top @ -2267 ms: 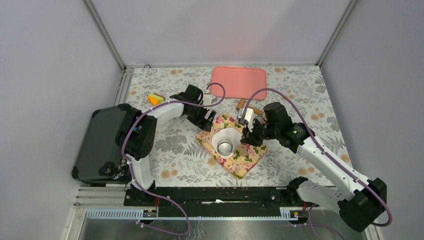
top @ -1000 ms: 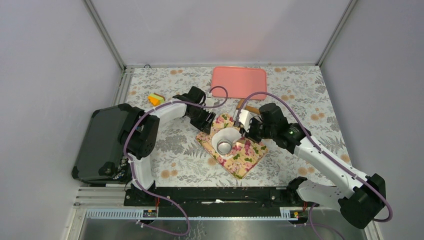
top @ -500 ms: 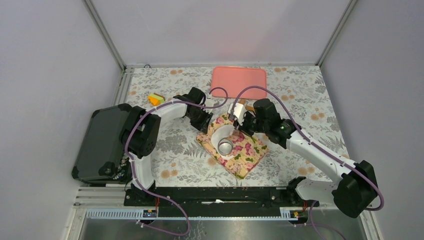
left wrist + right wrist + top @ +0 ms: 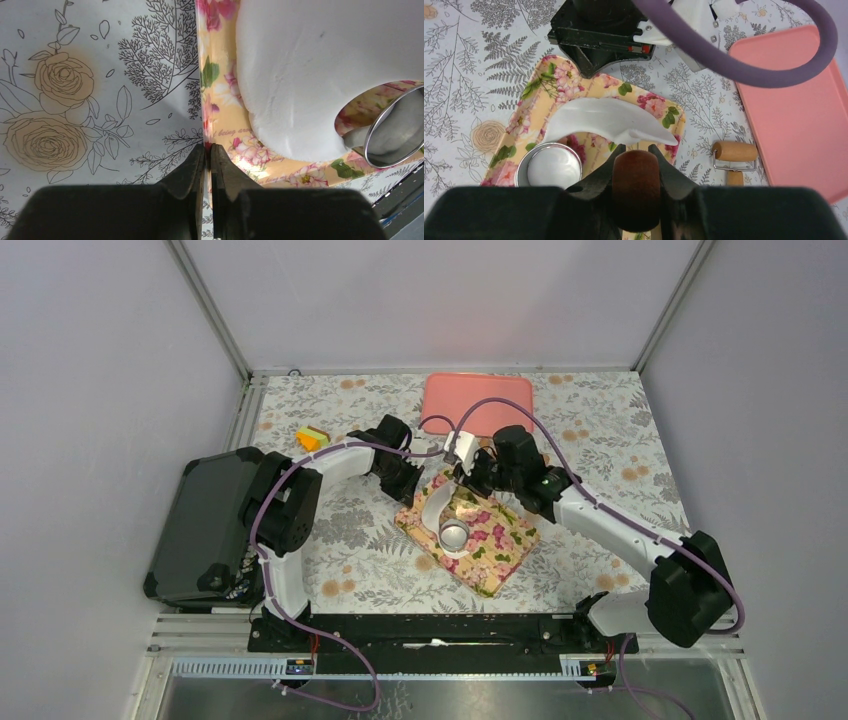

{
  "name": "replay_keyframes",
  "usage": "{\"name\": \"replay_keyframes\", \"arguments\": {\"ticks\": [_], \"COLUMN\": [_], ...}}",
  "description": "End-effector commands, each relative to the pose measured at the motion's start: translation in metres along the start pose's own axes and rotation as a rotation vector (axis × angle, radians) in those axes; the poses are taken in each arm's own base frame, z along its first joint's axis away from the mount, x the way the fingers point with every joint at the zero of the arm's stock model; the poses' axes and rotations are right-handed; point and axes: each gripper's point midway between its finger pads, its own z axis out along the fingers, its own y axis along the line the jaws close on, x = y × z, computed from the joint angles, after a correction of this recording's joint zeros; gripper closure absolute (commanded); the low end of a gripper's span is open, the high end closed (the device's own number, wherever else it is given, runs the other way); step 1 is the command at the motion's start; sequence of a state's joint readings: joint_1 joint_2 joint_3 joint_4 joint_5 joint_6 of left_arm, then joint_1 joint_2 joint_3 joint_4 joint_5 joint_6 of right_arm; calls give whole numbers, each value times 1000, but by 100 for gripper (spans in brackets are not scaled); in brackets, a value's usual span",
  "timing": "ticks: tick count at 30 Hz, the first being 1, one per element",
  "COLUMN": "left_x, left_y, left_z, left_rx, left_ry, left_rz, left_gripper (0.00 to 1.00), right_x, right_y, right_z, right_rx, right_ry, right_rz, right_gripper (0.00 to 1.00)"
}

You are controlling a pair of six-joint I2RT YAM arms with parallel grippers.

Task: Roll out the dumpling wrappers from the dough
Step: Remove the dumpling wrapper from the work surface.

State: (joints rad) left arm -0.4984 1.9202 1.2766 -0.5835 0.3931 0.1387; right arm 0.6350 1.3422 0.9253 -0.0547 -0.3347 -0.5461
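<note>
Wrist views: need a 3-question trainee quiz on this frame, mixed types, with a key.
1. True or false: the left gripper has its jaws shut on the edge of the floral board.
2. Where does the small wooden roller lie? A) on the pink tray B) on the tablecloth C) on the floral board
3. Short answer: what is clamped between the jaws of the right gripper?

Key
1. True.
2. B.
3. A brown wooden tool.
</note>
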Motion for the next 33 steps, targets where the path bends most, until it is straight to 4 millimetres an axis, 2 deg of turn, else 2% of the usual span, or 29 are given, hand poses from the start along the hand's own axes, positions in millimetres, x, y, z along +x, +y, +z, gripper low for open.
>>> {"name": "replay_keyframes", "arguments": {"ticks": [1,7,13,20,29,33], "left_x": [-9,-16,-18,-27,-49,-56], "left_y": [-15,-22,-22,-21,-30,-34], "left_z": [2,-5,-9,-22,-47,-53], "left_rx": [74,96,89,85,102,113], "left_ry": [-23,-53,-63,-107,-172,-183], "left_rz": [27,44,45,48,84,93], "left_gripper": [93,75,68,65,59,58], "right_x": [-31,-60,-71,-70,-79,-79], "right_y": [-7,-13,-18,-36,-63,-68], "right_z": [6,10,15,19,10,8], "right_rx": [-7,-16,-6,65,70,39], "right_ry": [-82,-165,-198,-207,-288,-303], "right_rz": [41,105,177,258,442,517], "right_gripper": [100,100,100,100,100,100]}}
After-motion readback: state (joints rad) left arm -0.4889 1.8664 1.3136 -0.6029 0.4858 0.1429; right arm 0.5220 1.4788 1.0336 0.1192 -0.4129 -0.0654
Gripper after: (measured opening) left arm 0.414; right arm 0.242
